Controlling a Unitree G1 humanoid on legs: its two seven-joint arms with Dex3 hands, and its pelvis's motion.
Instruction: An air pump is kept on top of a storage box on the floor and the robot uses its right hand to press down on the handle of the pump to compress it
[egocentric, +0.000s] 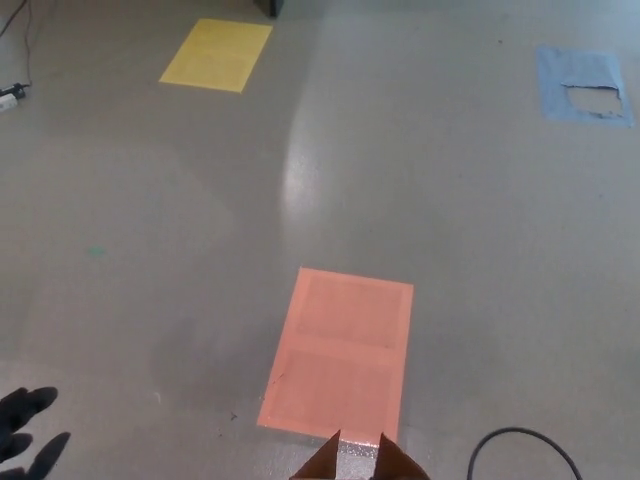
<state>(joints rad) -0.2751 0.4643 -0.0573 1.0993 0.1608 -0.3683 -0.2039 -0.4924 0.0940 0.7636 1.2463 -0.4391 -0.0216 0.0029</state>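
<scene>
Only the tips of two brown box flaps (322, 464) show at the bottom edge, just right of centre. The air pump and its handle are out of the picture. My left hand (24, 432) sits at the bottom left corner, low over the grey floor, fingers apart and holding nothing. My right hand does not show; only a loop of its black cable (520, 440) rises at the bottom right.
An orange rectangle (340, 350) is marked on the floor just beyond the box flaps. A yellow rectangle (215, 55) lies far left, a torn blue patch (585, 85) far right. A cable with a white plug (10, 98) lies at the left edge.
</scene>
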